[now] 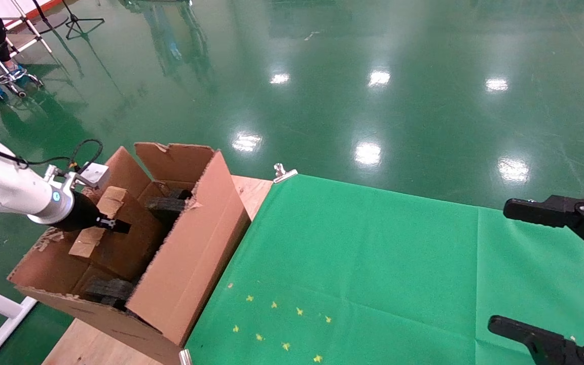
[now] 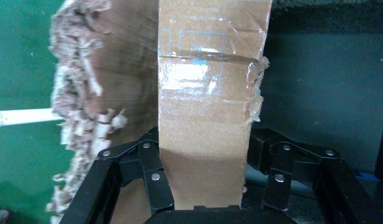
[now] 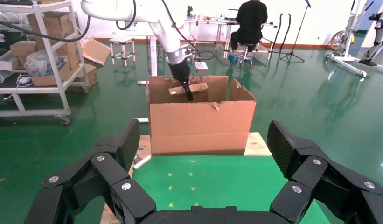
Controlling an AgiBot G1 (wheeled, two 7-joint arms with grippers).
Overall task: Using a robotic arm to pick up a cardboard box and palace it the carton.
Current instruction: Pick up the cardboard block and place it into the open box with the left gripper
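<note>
We saw the glossy white robotic arm's left gripper (image 1: 119,226) with jaws pinching the small taped brown cardboard box (image 1: 98,220) partly inside the large ragged-flapped brown carton (image 1: 190,263) — between its black foam blocks (image 1: 166,204). The right gripper (image 3: 202,154) hovered over the green-clothed table (image 1: 373,263), jaws spread.

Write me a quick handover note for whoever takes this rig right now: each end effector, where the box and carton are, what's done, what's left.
Left end effector: shut on the cardboard box, holding it partly inside the carton, between the upright flaps.
Right end effector: open, empty, parked over the green cloth at the right.
Carton: on the table's left end, flaps up, black foam blocks inside.
Done: box picked up and carried over the carton.
Left: finish lowering it in, release, withdraw the left arm.
</note>
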